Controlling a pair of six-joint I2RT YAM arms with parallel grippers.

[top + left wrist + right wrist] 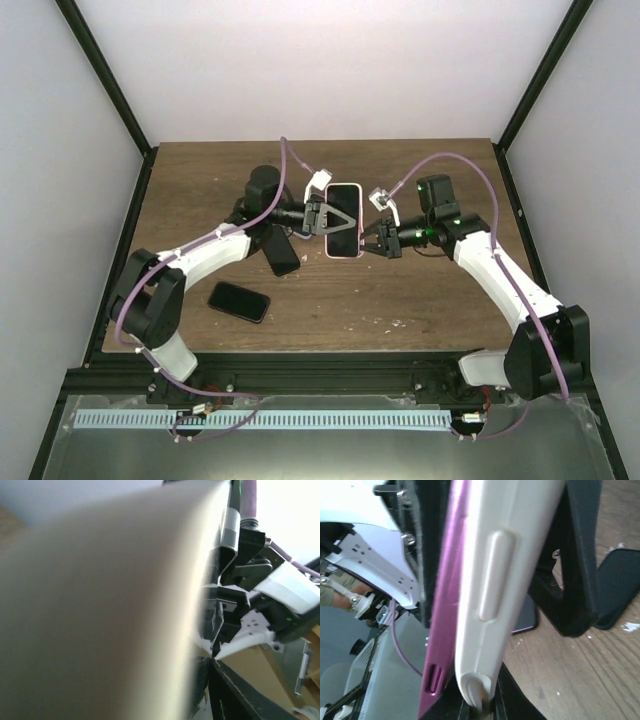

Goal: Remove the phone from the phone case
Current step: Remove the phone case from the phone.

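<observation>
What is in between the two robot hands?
The phone in its pale phone case, gripped by the right gripper as the left gripper lets go. The top view shows it.

I can read no lettering, brand, number or sign in any of my three views. The phone case (495,595) is close up, but its surface shows me nothing legible.

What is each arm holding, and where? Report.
The cased phone: jaws of the left gripper are letting go of one long edge, jaws of the right gripper clamp the opposite edge.
</observation>
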